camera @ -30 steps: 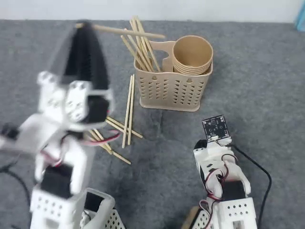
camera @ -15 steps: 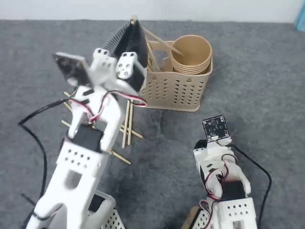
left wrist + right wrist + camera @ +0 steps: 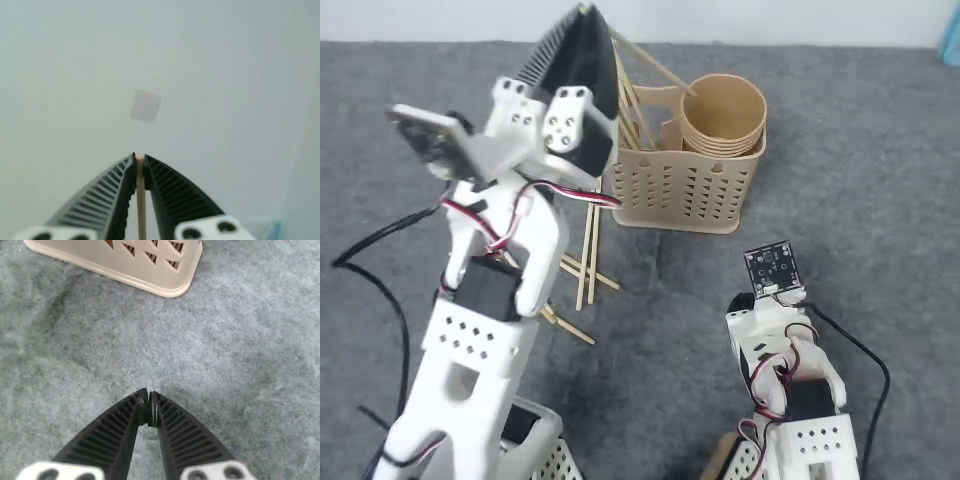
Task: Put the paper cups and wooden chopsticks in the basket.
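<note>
Grip closed on one chopstick [image 3: 140, 200] beside the basket [image 3: 680, 190]

Nearest, at the table's front edge, the right arm sits folded low. Its right gripper [image 3: 148, 400] hangs just above the grey mat [image 3: 880, 200] with both jaws pressed together and nothing between them. A rounded corner of the basket [image 3: 125, 260] lies a little farther on in its wrist view.

Next comes a scatter of loose chopsticks [image 3: 588, 250] flat on the mat. Two lie side by side pointing toward the basket and others cross beneath them, partly hidden by the left arm's body.

Behind them stands the perforated beige basket, upright. A stack of paper cups [image 3: 723, 115] fills its right compartment, and a bundle of chopsticks [image 3: 630, 110] leans in the left one.

Farthest back, the left arm is stretched over the mat, and the left gripper [image 3: 585, 12] is raised at the basket's far left corner. Its jaws are clamped on the single chopstick [image 3: 655, 65], which slants down from the tips to the rim of the top cup. In the left wrist view the stick's end shows just at the fingertips [image 3: 131, 165].
</note>
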{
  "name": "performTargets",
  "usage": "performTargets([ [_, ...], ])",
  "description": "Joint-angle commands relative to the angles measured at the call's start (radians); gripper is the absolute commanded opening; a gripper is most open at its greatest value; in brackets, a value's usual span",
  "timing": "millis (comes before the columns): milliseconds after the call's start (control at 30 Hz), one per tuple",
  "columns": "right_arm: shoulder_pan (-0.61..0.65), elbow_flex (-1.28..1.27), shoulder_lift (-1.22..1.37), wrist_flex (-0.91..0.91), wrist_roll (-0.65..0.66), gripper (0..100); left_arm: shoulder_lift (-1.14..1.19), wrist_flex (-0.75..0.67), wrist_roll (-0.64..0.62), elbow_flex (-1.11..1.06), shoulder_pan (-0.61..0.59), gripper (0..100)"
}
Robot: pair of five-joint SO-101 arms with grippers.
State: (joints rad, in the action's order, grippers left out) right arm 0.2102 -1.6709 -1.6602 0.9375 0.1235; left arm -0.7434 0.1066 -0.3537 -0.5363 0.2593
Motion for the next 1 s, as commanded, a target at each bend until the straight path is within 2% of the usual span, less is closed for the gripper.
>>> performTargets([
  [0, -0.013, -0.02, -0.012, 0.008, 0.0, 0.9, -0.034, -0.018, -0.011, 0.084, -0.02, 1],
  [267, -0.013, -0.02, -0.012, 0.008, 0.0, 0.9, -0.034, -0.008, -0.011, 0.125, -0.101, 1],
  [433, -0.013, -0.02, -0.013, 0.008, 0.0, 0.9, -0.037, 0.247, -0.006, 0.133, -0.094, 1],
  [567, -0.013, -0.02, -0.013, 0.008, 0.0, 0.9, -0.055, 0.308, -0.006, 0.096, -0.092, 1],
  [800, -0.013, -0.02, -0.013, 0.008, 0.0, 0.9, -0.061, 0.269, -0.005, -0.059, -0.092, 1],
  [967, -0.013, -0.02, -0.013, 0.008, 0.0, 0.9, -0.061, 0.014, -0.006, -0.255, -0.092, 1],
])
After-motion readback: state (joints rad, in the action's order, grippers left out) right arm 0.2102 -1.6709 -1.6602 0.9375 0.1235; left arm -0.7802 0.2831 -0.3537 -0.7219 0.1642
